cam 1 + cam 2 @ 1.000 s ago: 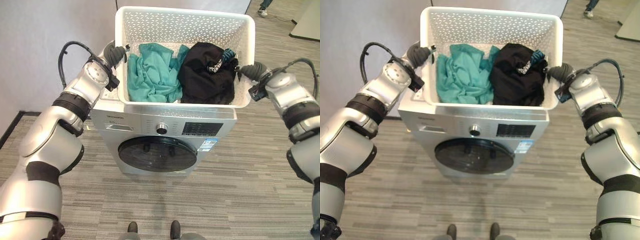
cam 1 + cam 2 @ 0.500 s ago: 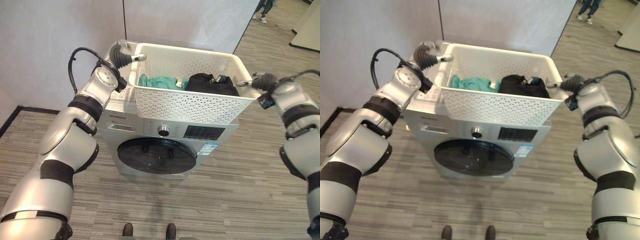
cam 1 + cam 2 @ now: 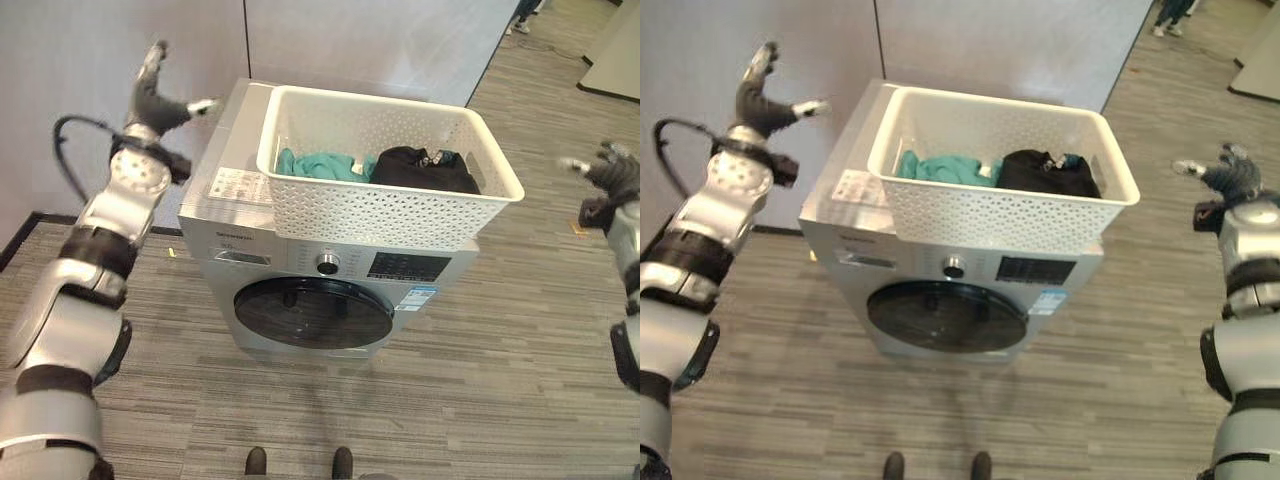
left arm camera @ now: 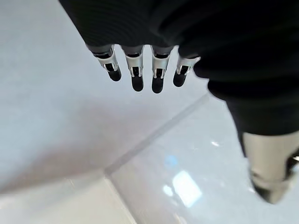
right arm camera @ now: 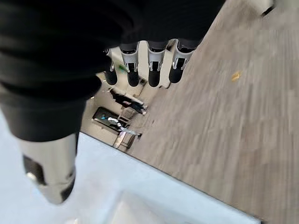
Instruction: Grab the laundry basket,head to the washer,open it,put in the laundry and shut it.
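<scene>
1. Left hand (image 3: 152, 92) is raised beside the washer, fingers spread and empty; right hand (image 3: 1230, 178) hangs out to the other side, likewise spread and empty.
2. White perforated plastic laundry basket (image 3: 380, 210) sits on top of the silver front-loading washer (image 3: 300, 250), holding a teal garment (image 3: 318, 164) and a black garment (image 3: 425, 170).
3. Carrying looks done; the round dark door (image 3: 313, 311) is closed, so opening, loading and shutting remain.

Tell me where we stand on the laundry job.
Done: the laundry basket sits on top of the washer, with the teal and black laundry inside. In hand: nothing; the left hand and right hand are open, apart from the basket. Left: open the closed door, load, shut.
</scene>
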Controlling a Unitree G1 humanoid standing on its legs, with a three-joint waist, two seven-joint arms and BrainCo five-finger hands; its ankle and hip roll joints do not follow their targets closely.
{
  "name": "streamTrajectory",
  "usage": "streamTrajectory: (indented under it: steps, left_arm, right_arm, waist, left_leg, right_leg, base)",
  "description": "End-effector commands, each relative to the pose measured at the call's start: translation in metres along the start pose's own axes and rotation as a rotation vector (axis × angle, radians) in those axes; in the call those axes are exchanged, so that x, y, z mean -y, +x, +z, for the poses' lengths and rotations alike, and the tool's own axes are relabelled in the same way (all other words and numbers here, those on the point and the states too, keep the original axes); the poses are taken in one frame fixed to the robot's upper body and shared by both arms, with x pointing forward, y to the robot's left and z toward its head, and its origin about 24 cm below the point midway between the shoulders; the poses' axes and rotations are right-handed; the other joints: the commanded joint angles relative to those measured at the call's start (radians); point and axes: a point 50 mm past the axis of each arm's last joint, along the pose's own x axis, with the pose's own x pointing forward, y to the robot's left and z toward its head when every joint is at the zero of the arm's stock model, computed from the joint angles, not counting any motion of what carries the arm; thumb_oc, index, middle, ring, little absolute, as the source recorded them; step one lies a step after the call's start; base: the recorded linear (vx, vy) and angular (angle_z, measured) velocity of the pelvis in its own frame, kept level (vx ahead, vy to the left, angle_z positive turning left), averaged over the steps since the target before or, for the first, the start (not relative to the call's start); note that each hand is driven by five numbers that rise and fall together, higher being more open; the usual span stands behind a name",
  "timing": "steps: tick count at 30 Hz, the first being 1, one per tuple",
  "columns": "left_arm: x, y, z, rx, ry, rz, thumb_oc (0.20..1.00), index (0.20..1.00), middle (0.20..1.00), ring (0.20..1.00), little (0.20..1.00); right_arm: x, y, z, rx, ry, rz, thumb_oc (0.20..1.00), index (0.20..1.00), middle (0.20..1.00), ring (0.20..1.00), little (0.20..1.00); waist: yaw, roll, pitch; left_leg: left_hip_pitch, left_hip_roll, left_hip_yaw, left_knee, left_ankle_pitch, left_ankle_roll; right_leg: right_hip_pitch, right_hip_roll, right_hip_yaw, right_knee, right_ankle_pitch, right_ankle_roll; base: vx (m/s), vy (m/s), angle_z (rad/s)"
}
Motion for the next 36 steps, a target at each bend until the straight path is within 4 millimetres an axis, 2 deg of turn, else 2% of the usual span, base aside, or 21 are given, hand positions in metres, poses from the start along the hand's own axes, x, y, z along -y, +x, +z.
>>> streamTrajectory:
  steps: [1,4,5,6,8,10,13,15,17,20,23,25,28,29,31,32,34,35,36]
  left_arm:
    - [-0.033,-0.019,-0.021,0.001,0.046,0.075,1.000,1.000,1.000,1.000,1.000]
    - [-0.046,-0.085,-0.082,-0.163,0.090,0.082,1.000,1.000,1.000,1.000,1.000]
    - [-0.052,-0.109,-0.098,-0.221,0.108,0.084,1.000,1.000,1.000,1.000,1.000]
    - [-0.057,-0.129,-0.110,-0.267,0.130,0.084,1.000,1.000,1.000,1.000,1.000]
    - [-0.060,-0.180,-0.132,-0.387,0.147,0.045,1.000,1.000,1.000,1.000,1.000]
    - [-0.055,-0.218,-0.146,-0.490,0.097,0.010,1.000,1.000,1.000,1.000,1.000]
    - [-0.036,-0.276,-0.168,-0.684,-0.090,-0.029,1.000,1.000,1.000,1.000,1.000]
    - [-0.018,-0.318,-0.189,-0.876,-0.147,-0.062,1.000,1.000,1.000,1.000,1.000]
    - [0.001,-0.336,-0.204,-0.986,-0.152,-0.113,1.000,1.000,1.000,1.000,1.000]
    - [0.043,-0.368,-0.222,-1.186,-0.235,-0.159,1.000,1.000,1.000,1.000,1.000]
    - [0.075,-0.396,-0.227,-1.358,-0.283,-0.187,1.000,1.000,1.000,1.000,1.000]
    - [0.090,-0.405,-0.227,-1.420,-0.283,-0.214,1.000,1.000,1.000,1.000,1.000]
    - [0.098,-0.404,-0.226,-1.435,-0.281,-0.228,1.000,1.000,1.000,1.000,1.000]
    - [0.104,-0.397,-0.225,-1.415,-0.282,-0.239,1.000,1.000,1.000,1.000,1.000]
    - [0.106,-0.396,-0.224,-1.410,-0.267,-0.261,1.000,1.000,1.000,1.000,1.000]
    - [0.107,-0.395,-0.224,-1.406,-0.256,-0.278,1.000,1.000,1.000,1.000,1.000]
    - [0.109,-0.398,-0.224,-1.412,-0.232,-0.312,1.000,1.000,1.000,1.000,1.000]
    - [0.112,-0.402,-0.223,-1.425,-0.226,-0.339,1.000,1.000,1.000,1.000,1.000]
    - [0.113,-0.405,-0.223,-1.430,-0.210,-0.378,1.000,1.000,1.000,1.000,1.000]
  right_arm:
    - [0.044,-0.019,0.000,0.103,-0.076,-0.109,1.000,1.000,1.000,1.000,1.000]
    - [0.042,-0.056,-0.047,0.109,-0.090,-0.097,1.000,1.000,1.000,1.000,1.000]
    - [0.045,-0.069,-0.057,0.113,-0.104,-0.108,1.000,1.000,1.000,1.000,1.000]
    - [0.047,-0.080,-0.066,0.112,-0.118,-0.122,1.000,1.000,1.000,1.000,1.000]
    - [0.045,-0.107,-0.089,0.074,-0.163,-0.102,1.000,1.000,1.000,1.000,1.000]
    - [0.036,-0.123,-0.104,0.039,-0.189,-0.043,1.000,1.000,1.000,1.000,1.000]
    - [0.017,-0.150,-0.127,-0.037,-0.206,0.093,1.000,1.000,1.000,1.000,1.000]
    - [-0.009,-0.166,-0.140,-0.082,-0.180,0.241,1.000,1.000,1.000,1.000,1.000]
    - [-0.031,-0.174,-0.150,-0.113,-0.146,0.344,1.000,1.000,1.000,1.000,1.000]
    - [-0.067,-0.177,-0.161,-0.144,-0.135,0.480,1.000,1.000,1.000,1.000,1.000]
    - [-0.094,-0.169,-0.158,-0.114,-0.170,0.551,1.000,1.000,1.000,1.000,1.000]
    - [-0.108,-0.160,-0.152,-0.078,-0.186,0.562,1.000,1.000,1.000,1.000,1.000]
    - [-0.112,-0.149,-0.147,-0.052,-0.220,0.544,1.000,1.000,1.000,1.000,1.000]
    - [-0.106,-0.143,-0.144,-0.040,-0.259,0.502,1.000,1.000,1.000,1.000,1.000]
    - [-0.100,-0.139,-0.143,-0.032,-0.290,0.467,1.000,1.000,1.000,1.000,1.000]
    - [-0.097,-0.139,-0.143,-0.034,-0.303,0.458,1.000,1.000,1.000,1.000,1.000]
    - [-0.092,-0.138,-0.142,-0.031,-0.310,0.438,1.000,1.000,1.000,1.000,1.000]
    - [-0.088,-0.138,-0.144,-0.037,-0.316,0.423,1.000,1.000,1.000,1.000,1.000]
    - [-0.083,-0.140,-0.150,-0.068,-0.334,0.403,1.000,1.000,1.000,1.000,1.000]
  waist:
    - [0.040,0.059,0.013]
    - [0.043,0.067,0.004]
    - [0.045,0.068,0.003]
    - [0.046,0.065,0.009]
    - [0.049,0.072,0.006]
    - [0.052,0.073,0.009]
    - [0.052,0.073,0.021]
    - [0.049,0.070,0.026]
    - [0.046,0.064,0.025]
    - [0.050,0.058,0.034]
    - [0.051,0.054,0.036]
    - [0.057,0.056,0.037]
    - [0.059,0.054,0.051]
    - [0.054,0.044,0.072]
    - [0.045,0.033,0.082]
    - [0.044,0.034,0.084]
    - [0.042,0.035,0.084]
    - [0.030,0.042,0.075]
    - [0.029,0.048,0.068]
  left_leg:
    - [0.099,0.078,0.054,0.021,-0.059,-0.020]
    - [0.115,0.082,0.056,0.022,-0.089,-0.015]
    - [0.116,0.081,0.056,0.025,-0.092,-0.012]
    - [0.108,0.075,0.056,0.032,-0.083,-0.009]
    - [0.115,0.079,0.055,0.036,-0.103,-0.006]
    - [0.113,0.080,0.054,0.044,-0.109,-0.003]
    - [0.108,0.084,0.058,0.056,-0.108,-0.001]
    - [0.099,0.090,0.059,0.068,-0.097,-0.006]
    - [0.090,0.097,0.055,0.079,-0.084,-0.014]
    - [0.073,0.117,0.038,0.106,-0.065,-0.029]
    - [0.052,0.132,0.017,0.127,-0.045,-0.039]
    - [0.042,0.144,0.010,0.148,-0.038,-0.046]
    - [0.011,0.147,0.009,0.207,-0.033,-0.049]
    - [-0.026,0.142,0.067,0.269,-0.036,-0.040]
    - [-0.056,0.130,0.152,0.350,-0.080,-0.019]
    - [-0.057,0.109,0.172,0.379,-0.117,-0.007]
    - [-0.084,0.030,0.165,0.422,-0.167,0.018]
    - [-0.052,0.030,0.204,0.356,-0.191,0.029]
    - [-0.040,0.012,0.208,0.330,-0.199,0.045]
  right_leg:
    - [-0.003,-0.049,-0.032,-0.001,-0.049,0.084]
    - [0.011,-0.047,-0.028,-0.001,-0.065,0.083]
    - [0.011,-0.048,-0.026,-0.001,-0.065,0.081]
    - [0.005,-0.054,-0.024,-0.001,-0.053,0.076]
    - [0.011,-0.050,-0.022,-0.001,-0.066,0.076]
    - [0.010,-0.049,-0.018,-0.001,-0.067,0.071]
    - [0.008,-0.047,-0.014,-0.001,-0.068,0.062]
    - [0.007,-0.042,-0.009,-0.001,-0.072,0.054]
    - [0.006,-0.034,-0.006,-0.001,-0.078,0.050]
    - [0.015,-0.014,-0.007,-0.001,-0.095,0.037]
    - [0.017,-0.001,-0.012,-0.001,-0.107,0.024]
    - [0.028,0.012,-0.018,-0.001,-0.120,0.017]
    - [0.037,0.016,-0.029,-0.001,-0.129,0.010]
    - [0.049,0.002,-0.053,-0.001,-0.136,0.007]
    - [0.055,-0.017,-0.083,-0.001,-0.133,0.010]
    - [0.059,-0.023,-0.089,-0.001,-0.130,0.013]
    - [0.060,-0.033,-0.103,-0.001,-0.122,0.012]
    - [0.061,-0.034,-0.121,-0.001,-0.126,0.018]
    - [0.062,-0.038,-0.128,-0.001,-0.122,0.022]
  base:
    - [0.00,0.000,0.00]
    - [0.07,0.005,-0.07]
    - [-0.04,-0.010,-0.05]
    - [0.00,-0.007,-0.16]
    - [0.00,-0.018,-0.15]
    - [-0.05,-0.046,-0.03]
    - [-0.05,-0.061,0.01]
    - [-0.08,-0.098,0.01]
    - [-0.07,-0.111,-0.02]
    - [-0.06,-0.138,0.07]
    - [-0.06,-0.134,0.18]
    - [-0.03,-0.127,0.24]
    - [-0.07,-0.081,0.30]
    - [-0.11,-0.029,0.26]
    - [-0.11,-0.003,0.64]
    - [-0.07,0.053,0.91]
    - [-0.03,0.099,0.61]
    - [0.02,0.157,0.33]
    - [0.05,0.224,0.49]
